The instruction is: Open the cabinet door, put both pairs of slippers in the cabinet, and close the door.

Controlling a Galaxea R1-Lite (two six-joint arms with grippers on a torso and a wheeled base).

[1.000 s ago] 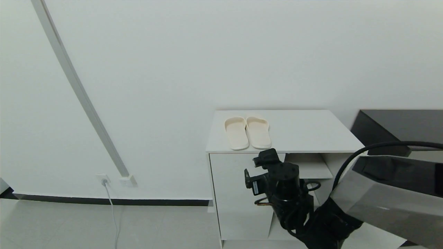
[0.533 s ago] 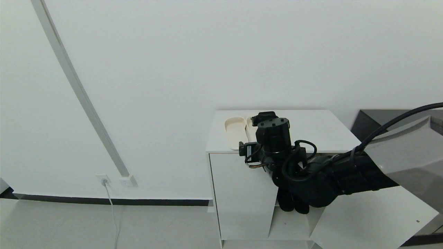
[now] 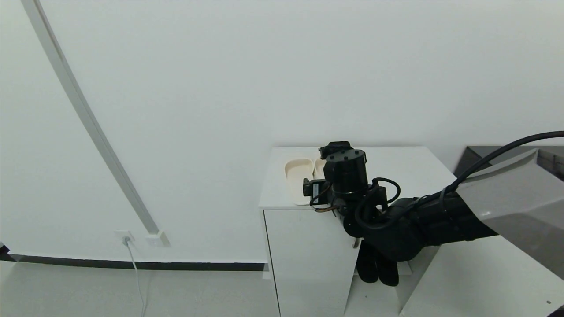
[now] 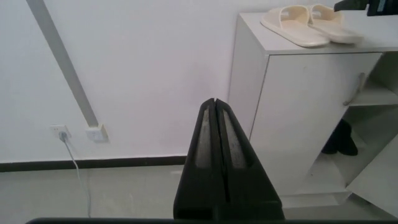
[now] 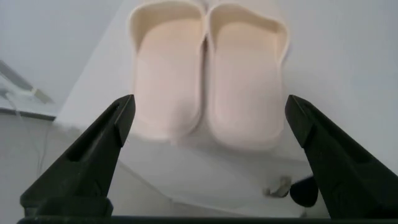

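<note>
Plainly, a white cabinet [image 3: 396, 171] stands against a white wall [image 3: 264, 66], a socket [image 3: 124, 237] low beside it. Cream slippers [image 3: 298, 174] lie at its top's front-left corner; the right wrist view has the right gripper [image 5: 209, 106] spread wide just by them. Left wrist view: black slippers [image 4: 341, 140] inside the open cabinet, left gripper [image 4: 215, 109] pressed closed.

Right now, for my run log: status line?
right gripper open over cream slide slippers; black slippers inside white cabinet; door open; left gripper shut
</note>
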